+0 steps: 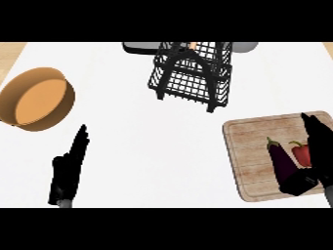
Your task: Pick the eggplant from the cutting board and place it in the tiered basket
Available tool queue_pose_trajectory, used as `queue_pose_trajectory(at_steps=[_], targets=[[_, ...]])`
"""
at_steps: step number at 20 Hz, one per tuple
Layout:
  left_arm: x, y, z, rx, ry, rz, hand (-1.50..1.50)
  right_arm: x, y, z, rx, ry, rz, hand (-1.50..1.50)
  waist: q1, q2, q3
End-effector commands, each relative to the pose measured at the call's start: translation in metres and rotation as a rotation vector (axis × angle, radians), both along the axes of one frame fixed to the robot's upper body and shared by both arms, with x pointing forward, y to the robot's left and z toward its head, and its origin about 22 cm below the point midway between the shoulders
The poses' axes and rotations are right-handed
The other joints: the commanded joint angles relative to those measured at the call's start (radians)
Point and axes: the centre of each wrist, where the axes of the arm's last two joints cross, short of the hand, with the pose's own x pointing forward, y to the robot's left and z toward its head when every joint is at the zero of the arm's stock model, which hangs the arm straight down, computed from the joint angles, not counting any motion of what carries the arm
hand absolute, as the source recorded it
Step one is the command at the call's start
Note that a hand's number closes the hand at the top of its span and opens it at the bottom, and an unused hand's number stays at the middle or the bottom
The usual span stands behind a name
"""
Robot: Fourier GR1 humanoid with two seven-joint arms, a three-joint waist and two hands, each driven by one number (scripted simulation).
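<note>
The eggplant (282, 160) lies on the board (250, 146), which sits at the worktop's (155, 132) right edge toward the near corner; its stem end points to the far edge and its body runs toward the near edge of the board. A red pepper (300, 152) lies just beside it on the side nearer the right edge. The right hand (326, 151) is over the board's right part, fingers stretched long toward the far edge, with the thumb angled in near the eggplant's near end; it appears open and not yet closed on anything, though the thumb's contact with the eggplant cannot be told. The step in hand looks like the grasp. To do it well, the hand should settle across the eggplant's thick middle, with thumb on one flank and fingers on the other, keeping the fingers off the pepper so that it is not dragged along. Then lift straight up before travelling toward the basket (192, 73), which stands at the far edge near the middle, and come in over its open top, above the wire rim. The left hand (69, 168) rests open near the near edge at the left, fingers up. A pan (37, 97) sits by the left edge, well apart from the route.
</note>
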Motion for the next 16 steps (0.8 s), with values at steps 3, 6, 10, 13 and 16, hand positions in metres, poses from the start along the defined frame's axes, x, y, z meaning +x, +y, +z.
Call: queue_pose_trajectory(at_steps=[3, 6, 10, 13, 16], targets=[[0.008, -0.002, 0.004, -0.006, 0.009, 0.013, 0.0, 0.019, 0.027, -0.019, -0.017, 0.102, -0.1, -1.5, -0.006, 0.0, 0.0], [0.007, 0.011, -0.001, -0.011, 0.014, 0.0, 0.0, 0.027, 0.031, -0.023, -0.031, 0.123, -0.125, -1.5, -0.007, 0.001, -0.001], [-0.001, 0.005, 0.005, -0.008, 0.014, 0.014, 0.0, 0.032, 0.016, -0.035, -0.087, 0.251, -0.157, -1.5, -0.002, 0.0, 0.0], [-0.005, 0.006, -0.008, -0.013, 0.015, 0.01, 0.0, 0.034, 0.021, -0.041, -0.092, 0.285, -0.162, -1.5, -0.007, 0.0, -0.001], [-0.005, -0.004, -0.002, -0.001, 0.02, 0.037, 0.0, 0.031, 0.027, -0.032, -0.073, 0.289, -0.158, -1.5, -0.014, -0.003, 0.0]])
